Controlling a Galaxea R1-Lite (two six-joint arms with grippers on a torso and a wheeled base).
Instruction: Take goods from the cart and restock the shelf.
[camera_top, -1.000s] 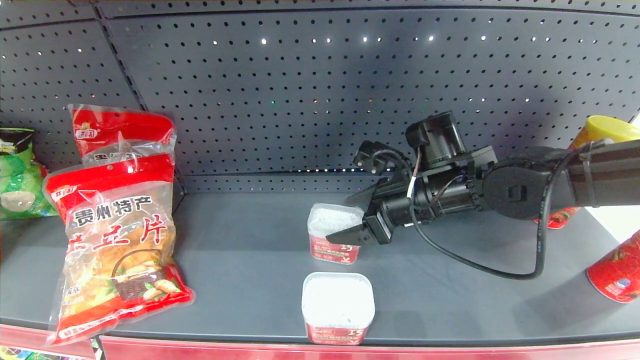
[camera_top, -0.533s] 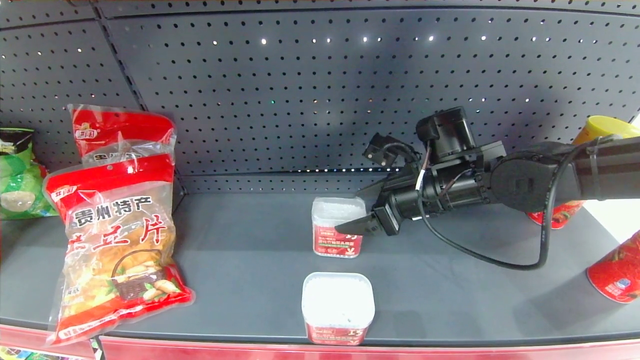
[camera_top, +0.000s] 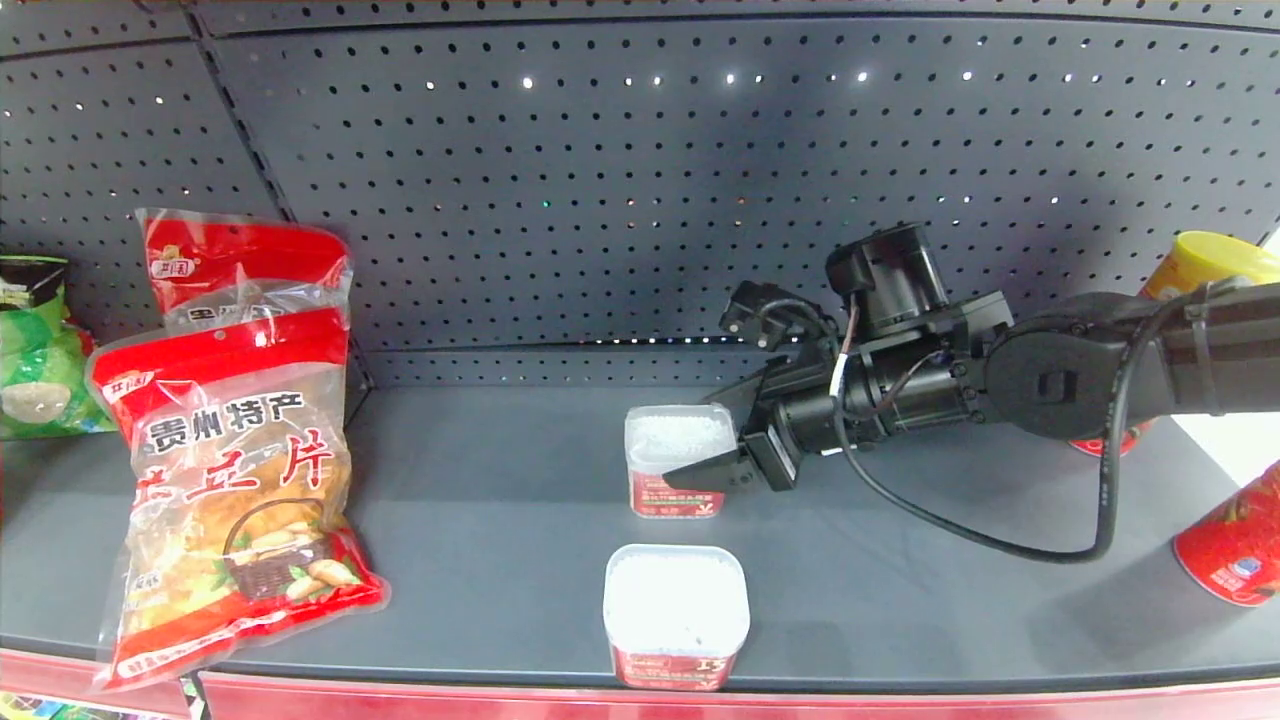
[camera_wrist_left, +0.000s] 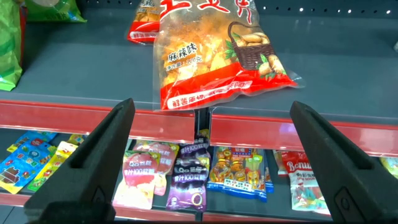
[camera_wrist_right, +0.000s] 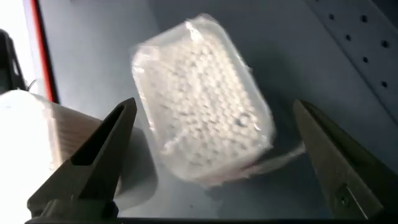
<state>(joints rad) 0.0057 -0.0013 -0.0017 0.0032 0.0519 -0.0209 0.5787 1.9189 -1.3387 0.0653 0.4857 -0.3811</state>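
Since half a second before, the right gripper (camera_top: 708, 443) had barely moved at the rear tub (camera_top: 665, 440), a small clear plastic box of white pellets with a red printed label, which had stayed upright.

Nearest, the left gripper (camera_wrist_left: 211, 104) hung below the shelf's red front edge (camera_wrist_left: 261, 127), fingers spread wide with nothing between them, facing small sweet packets (camera_wrist_left: 193, 177) on a lower row. At the front lip of the dark grey shelf board (camera_top: 480, 520) stood the front tub (camera_top: 676, 610), a matching clear box with a red label. To its left leaned a clear-and-red bag of potato slices (camera_top: 235, 480) bearing large characters and a basket picture, with a second like bag (camera_top: 245, 265) behind and a green bag (camera_top: 35, 350) beyond.

The rear tub stood mid-shelf, behind the front one and apart from it. The right arm came in level from the right, its fingers wide apart on either side of the tub's right end, gripping nothing. A red can (camera_top: 1235, 545) and a yellow-lidded can (camera_top: 1215, 255) stood far right before the perforated grey back panel (camera_top: 600, 200).
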